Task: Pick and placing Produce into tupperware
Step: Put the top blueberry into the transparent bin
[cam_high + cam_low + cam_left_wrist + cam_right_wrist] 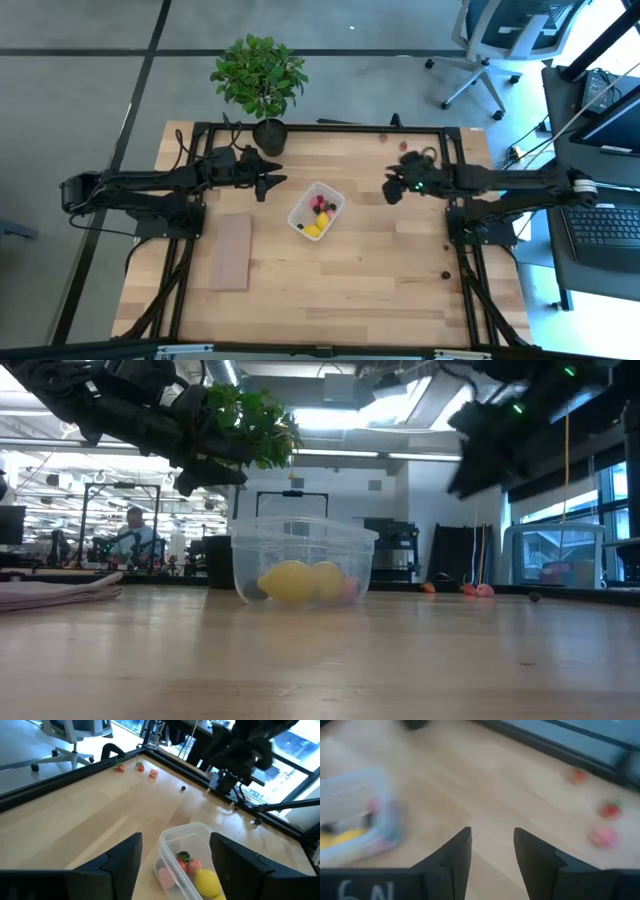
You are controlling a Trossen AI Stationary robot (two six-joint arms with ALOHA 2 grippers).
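Clear plastic, thin-walled and colourless, forms the small rectangular tupperware tub (317, 210) with rounded corners. It sits on the pale wooden table (360, 270) near the middle, turned at an angle between the two arms. Inside lie tiny toy produce pieces: two yellow ones (314, 229), a red one (322, 216), a pink one and something dark.

From table height the yellow pieces (298, 581) show through the tub's wall (300, 560), which the overhead picture cannot give. The left wrist camera looks down into the tub (192, 857) and shows the red piece (183, 861) with a green cap beside a yellow one (207, 881).

Just left of the tub, the left gripper (268, 184) hangs above the table with its fingers (122, 862) spread and nothing between them. To the right, well apart from the tub, the right gripper (390, 188) also hangs in the air, fingers (455, 855) parted and empty.

Nearer the front left lies a flat tan folded cloth (232, 251). A small dark piece (446, 274) rests alone near the right frame rail.

Farther back, by the far right corner, three small red and pink pieces (137, 767) lie loose; only the wrist and low views show them plainly. A leafy green potted plant (259, 80) stands at the far edge. Beyond the table, the low view shows a seated person (133, 535).
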